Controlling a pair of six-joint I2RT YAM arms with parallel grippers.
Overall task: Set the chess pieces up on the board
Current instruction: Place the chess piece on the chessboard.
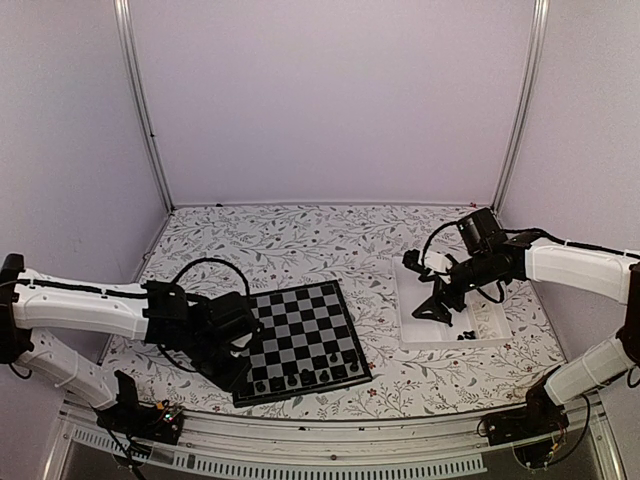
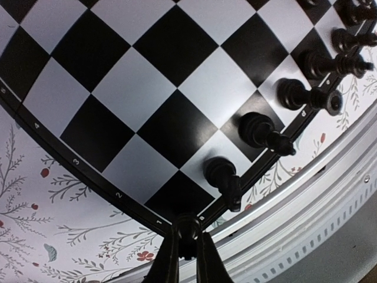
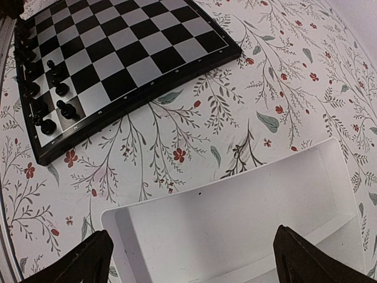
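Observation:
The board (image 1: 305,325) lies near the table's front, left of centre. Several black chess pieces (image 1: 306,379) stand along its near edge, and in the left wrist view they (image 2: 259,131) line the right border. My left gripper (image 2: 187,236) is shut on a black chess piece (image 2: 187,227) over the board's (image 2: 147,88) near-left corner; whether it rests there I cannot tell. My right gripper (image 3: 194,265) hangs open over the white tray (image 3: 235,218) with nothing between its fingers. A few more black pieces (image 1: 468,333) lie in the tray's near end.
The white tray (image 1: 410,325) sits right of the board on the floral tablecloth. A metal rail (image 2: 306,218) runs along the table's front edge just beyond the board's corner. The right wrist view shows the board (image 3: 118,53) at upper left with pieces (image 3: 47,82) on it.

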